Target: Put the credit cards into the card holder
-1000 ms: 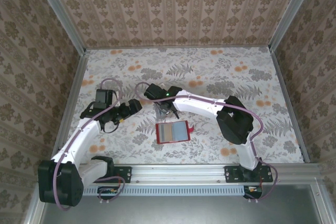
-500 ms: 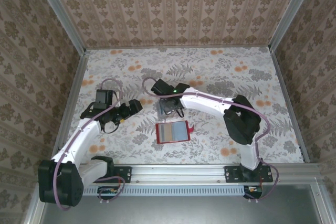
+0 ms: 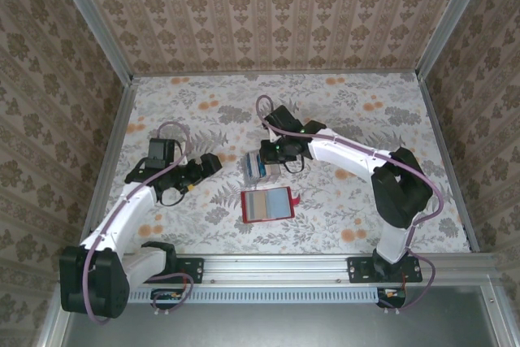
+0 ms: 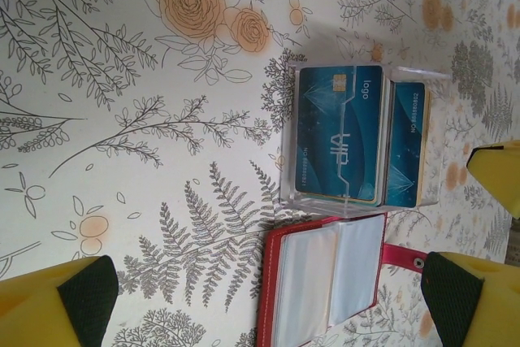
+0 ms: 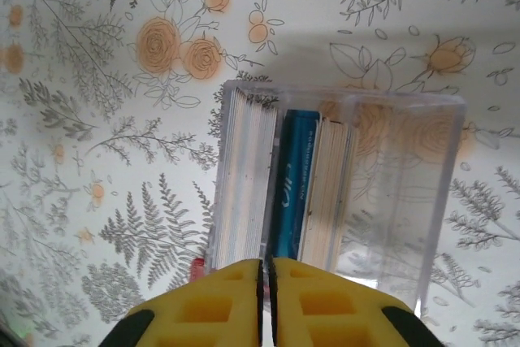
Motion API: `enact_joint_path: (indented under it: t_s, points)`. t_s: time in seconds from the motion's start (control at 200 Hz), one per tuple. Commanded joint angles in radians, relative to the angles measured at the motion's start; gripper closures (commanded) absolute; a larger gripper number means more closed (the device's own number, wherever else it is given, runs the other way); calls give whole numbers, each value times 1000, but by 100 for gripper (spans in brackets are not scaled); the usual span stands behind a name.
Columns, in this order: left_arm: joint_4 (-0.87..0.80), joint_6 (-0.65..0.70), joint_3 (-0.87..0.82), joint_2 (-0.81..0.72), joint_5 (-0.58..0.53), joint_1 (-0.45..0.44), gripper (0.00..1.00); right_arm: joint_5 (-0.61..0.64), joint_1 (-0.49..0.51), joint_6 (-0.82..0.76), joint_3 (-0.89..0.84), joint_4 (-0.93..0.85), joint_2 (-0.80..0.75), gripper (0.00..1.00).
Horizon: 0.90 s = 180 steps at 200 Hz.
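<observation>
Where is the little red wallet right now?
In the top view, the card holder lies open mid-table, just nearer the arms than the clear box of cards.

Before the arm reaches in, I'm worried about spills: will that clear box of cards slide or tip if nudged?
Probably slides: the clear box looks thin and light on a smooth table. Tipping seems unlikely, as its footprint looks broad. The cards stand on edge with spare room, so they may flop.

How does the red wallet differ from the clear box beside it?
The card holder is red and opaque; the clear box is see-through. The card holder lies open flat, showing pale pockets; the clear box holds the credit cards. Both rest on the flowered table.
</observation>
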Motion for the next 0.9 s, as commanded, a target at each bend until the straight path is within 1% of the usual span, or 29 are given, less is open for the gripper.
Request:
enact_joint_path:
  t_s: [0.0,0.065,0.14,0.225,0.31,0.415,0.485,0.54,0.67,0.755,0.895]
  points:
    - [26,-12,-10,6,27,10,0,31,15,18,8,-26,0,63]
    - [27,-8,-12,12,21,9,0,77,20,1,32,-60,25,57]
    - [32,-16,-10,25,31,11,0,95,21,-2,54,-104,50,52]
    - [38,-11,-10,35,46,7,0,91,21,3,58,-100,70,49]
    - [34,-5,-13,37,30,9,0,92,23,3,69,-105,87,48]
    - [49,-15,-20,42,45,7,0,67,25,2,67,-87,108,44]
    - [54,-9,-24,43,43,8,0,18,25,0,72,-65,126,44]
    - [50,-8,-24,45,37,8,0,-37,25,4,75,-58,131,46]
    - [58,-8,-27,48,51,8,0,-150,21,22,47,55,117,52]
    - [68,-9,-34,50,44,7,0,-215,9,47,37,97,117,53]
    - [103,-20,-47,61,80,7,0,-294,-10,96,-4,192,101,56]
